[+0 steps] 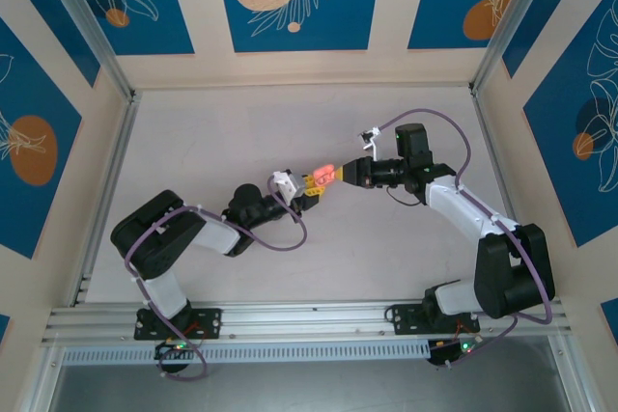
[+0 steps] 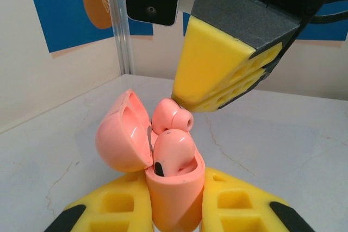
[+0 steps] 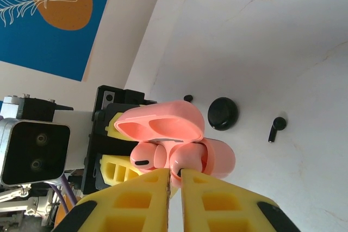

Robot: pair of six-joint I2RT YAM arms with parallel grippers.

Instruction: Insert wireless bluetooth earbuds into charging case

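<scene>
One pink earbud [image 2: 173,155] is seated in the open case [image 2: 122,134], which the left gripper [image 2: 175,210] clamps above the middle of the tabletop [image 1: 222,132]. The second earbud [image 2: 172,115], pinched by the right gripper [image 3: 174,175], hangs at its socket. Seating it and closing the lid are left.

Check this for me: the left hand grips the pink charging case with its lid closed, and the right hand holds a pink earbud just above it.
Wrong on the lid: it is open, not closed. The left wrist view shows the lid swung back from the charging case, which the left hand grips, with the right hand holding a pink earbud just above it.
</scene>
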